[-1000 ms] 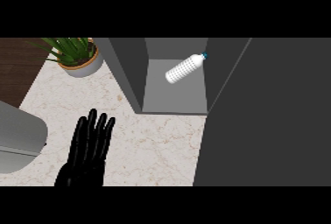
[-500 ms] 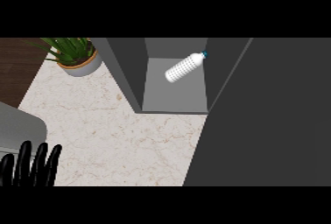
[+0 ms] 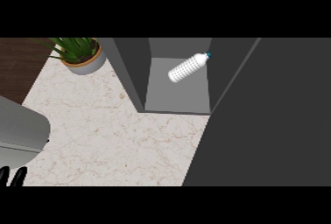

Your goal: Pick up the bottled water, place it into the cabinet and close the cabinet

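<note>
Figuring the white ribbed plastic water bottle (image 3: 188,68), lying tilted inside the open dark grey cabinet (image 3: 132,65), is light, slick and squashy, I'd grab it mid-body, though my left hand (image 3: 18,177) only shows straight, spread fingertips at the lower-left edge.

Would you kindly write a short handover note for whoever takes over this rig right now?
Left robot hand: only straight fingertips show at the lower left edge; open, holding nothing.
Right robot hand: not in view.
White ribbed plastic water bottle with a blue cap: lies tilted inside the dark grey cabinet.
Dark grey cabinet door: stands open at the right.
Done: the bottle is in the cabinet.
Left: close the door.
</note>
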`<state>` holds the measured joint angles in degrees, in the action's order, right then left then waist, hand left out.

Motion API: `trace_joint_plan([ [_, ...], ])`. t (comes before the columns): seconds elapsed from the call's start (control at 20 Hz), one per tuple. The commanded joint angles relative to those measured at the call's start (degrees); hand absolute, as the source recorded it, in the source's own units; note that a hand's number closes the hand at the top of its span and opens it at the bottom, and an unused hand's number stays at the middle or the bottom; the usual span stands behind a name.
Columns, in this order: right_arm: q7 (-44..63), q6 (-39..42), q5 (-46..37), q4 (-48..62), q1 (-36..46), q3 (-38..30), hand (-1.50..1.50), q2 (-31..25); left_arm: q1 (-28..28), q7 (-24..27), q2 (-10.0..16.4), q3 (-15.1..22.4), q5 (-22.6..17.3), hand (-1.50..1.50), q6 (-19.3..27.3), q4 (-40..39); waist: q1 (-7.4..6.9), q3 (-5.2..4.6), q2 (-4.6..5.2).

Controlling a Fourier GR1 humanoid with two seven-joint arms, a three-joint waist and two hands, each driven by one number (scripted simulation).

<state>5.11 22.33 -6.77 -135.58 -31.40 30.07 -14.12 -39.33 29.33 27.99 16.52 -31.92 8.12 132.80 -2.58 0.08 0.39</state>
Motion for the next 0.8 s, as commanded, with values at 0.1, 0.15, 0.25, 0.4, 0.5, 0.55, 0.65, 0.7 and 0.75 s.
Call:
trace_joint_plan([
  [0.1, 5.05, -1.88, 2.72, 1.25, 3.41, 12.98, 1.5, 9.25, -4.77, 1.35, 1.38, -4.34, -5.32, -1.5, -4.68, 2.78, -1.05, -0.3, -0.54],
  [0.15, 4.95, -1.78, 3.86, 4.3, 5.48, 11.52, 1.5, 10.22, -5.08, 1.94, 2.44, -5.38, -5.41, -1.5, -6.76, 1.68, -1.65, -0.29, -0.36],
  [0.25, 8.03, -2.19, 5.51, 4.22, 9.62, 9.67, 1.5, 12.11, -6.16, 1.69, 2.52, -5.32, -6.14, -1.5, -7.86, 2.96, -2.31, -0.29, -0.14],
  [0.4, 11.21, -4.65, 7.18, 6.02, 13.25, 8.4, 1.5, 13.69, -8.59, 3.78, 3.73, -9.47, -8.29, -1.5, -11.79, 1.5, -2.18, -0.31, -0.31],
  [0.5, 13.41, -7.57, 8.88, 8.23, 19.09, 6.54, 1.5, 13.79, -8.93, 4.85, 3.91, -12.29, -11.03, -1.5, -14.5, -1.58, -1.69, -0.32, -0.21],
  [0.55, 14.77, -8.88, 9.72, 10.17, 23.17, 7.36, 1.5, 13.85, -9.88, 5.02, 2.98, -10.82, -9.41, -1.5, -13.74, 0.31, -1.73, -0.24, -0.2],
  [0.65, 16.84, -15.51, 11.1, 12.22, 28.5, 8.42, 1.5, 13.95, -12.05, 5.14, 4.3, -14.55, -12.55, -1.5, -16.51, 0.37, -1.37, -0.23, -0.26],
  [0.7, 17.35, -17.51, 11.42, 13.4, 30.52, 9.05, 1.5, 13.98, -13.02, 5.54, 4.82, -17.2, -15.05, -1.5, -18.46, -0.53, -1.03, -0.23, -0.34],
  [0.75, 17.03, -18.16, 14.98, 16.43, 34.57, 3.87, 1.5, 14.01, -14.06, 6.14, 4.9, -18.77, -15.49, -1.5, -19.77, -1.24, -1.11, -0.18, -0.2],
])
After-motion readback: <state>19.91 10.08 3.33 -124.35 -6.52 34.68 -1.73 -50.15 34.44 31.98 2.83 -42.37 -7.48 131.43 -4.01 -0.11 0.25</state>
